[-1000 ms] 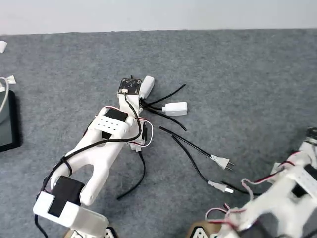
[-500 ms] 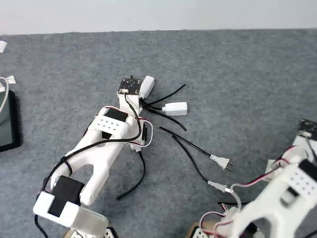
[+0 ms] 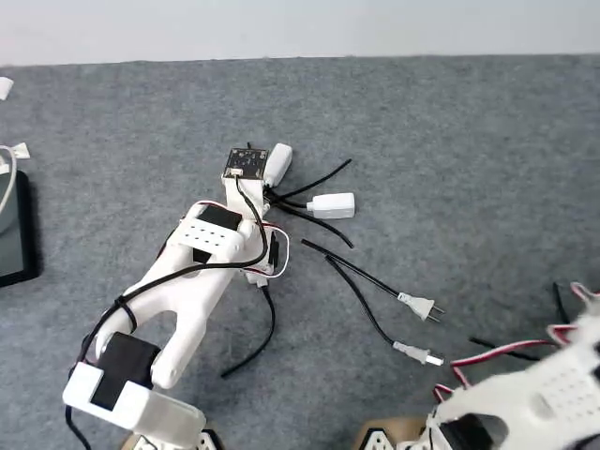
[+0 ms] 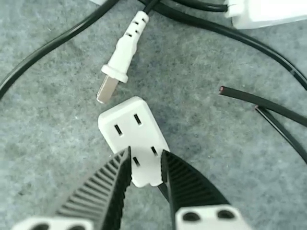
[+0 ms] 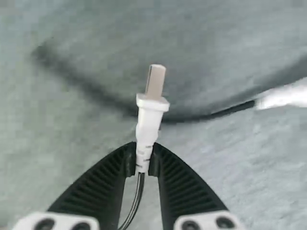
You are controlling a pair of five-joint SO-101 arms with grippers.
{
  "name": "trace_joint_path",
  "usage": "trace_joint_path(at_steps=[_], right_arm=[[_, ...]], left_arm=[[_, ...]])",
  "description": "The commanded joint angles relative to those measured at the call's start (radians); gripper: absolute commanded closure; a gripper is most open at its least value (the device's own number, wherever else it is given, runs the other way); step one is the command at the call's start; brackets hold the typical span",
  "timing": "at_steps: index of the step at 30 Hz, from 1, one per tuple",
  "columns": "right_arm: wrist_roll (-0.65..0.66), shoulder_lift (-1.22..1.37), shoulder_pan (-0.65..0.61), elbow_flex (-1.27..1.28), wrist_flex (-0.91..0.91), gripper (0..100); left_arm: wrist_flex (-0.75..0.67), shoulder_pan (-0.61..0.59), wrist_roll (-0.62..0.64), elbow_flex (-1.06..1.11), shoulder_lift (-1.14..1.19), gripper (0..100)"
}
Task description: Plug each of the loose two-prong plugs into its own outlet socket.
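My left gripper [image 4: 144, 155] is shut on a white outlet socket [image 4: 130, 136] that rests on the grey carpet; in the high view this socket [image 3: 277, 162] pokes out beside the wrist. A white two-prong plug [image 4: 120, 67] lies just off the socket's face, prongs towards it but not inserted. A second white outlet [image 3: 333, 204] lies close by to the right. My right gripper [image 5: 142, 151] is shut on another white two-prong plug [image 5: 151, 115], held above the carpet with its prongs pointing away. Two more plugs [image 3: 419, 305] [image 3: 417, 354] lie loose in the middle.
Black cables [image 3: 361, 281] run across the carpet between the outlets and the loose plugs, with cut ends [image 4: 223, 90] near the held socket. A dark flat device [image 3: 14, 230] lies at the left edge. The right arm's body [image 3: 544, 398] sits at the front right corner.
The right arm has swung from the right edge down to the front right corner. The left arm, the outlets and the two loose plugs have not moved.
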Motion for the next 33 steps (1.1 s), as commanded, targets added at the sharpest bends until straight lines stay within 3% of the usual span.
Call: trace_joint_path(at_steps=[1, 4, 8, 14, 19, 24, 26, 29, 33], right_arm=[[-0.012, 0.061, 0.117, -0.176, -0.025, 98.9], [0.008, 0.068, 0.203, -0.190, -0.085, 98.6], [0.218, 0.068, 0.286, -0.187, -0.073, 90.2], [0.477, 0.002, 0.288, -0.190, -0.012, 74.5], [0.643, -0.200, 0.242, -0.160, -0.002, 78.8], [0.829, -0.447, 0.211, 0.006, 0.005, 93.1], [1.002, -0.552, 0.203, 0.118, 0.004, 93.2], [1.428, -0.700, 0.222, 0.342, -0.041, 93.1], [1.942, -0.857, 0.248, 0.709, -0.282, 92.6]], left_arm=[[0.034, -0.018, -0.009, 0.044, 0.052, 98], [0.034, -0.018, -0.011, 0.044, 0.052, 98], [0.034, -0.018, -0.011, 0.044, 0.052, 98], [0.032, -0.014, -0.011, 0.044, 0.052, 98], [0.032, -0.017, -0.011, 0.044, 0.052, 98], [0.032, -0.018, -0.011, 0.044, 0.052, 98], [0.032, -0.018, -0.011, 0.044, 0.052, 98], [0.032, -0.018, -0.011, 0.044, 0.052, 98], [0.032, -0.018, -0.011, 0.044, 0.052, 98]])
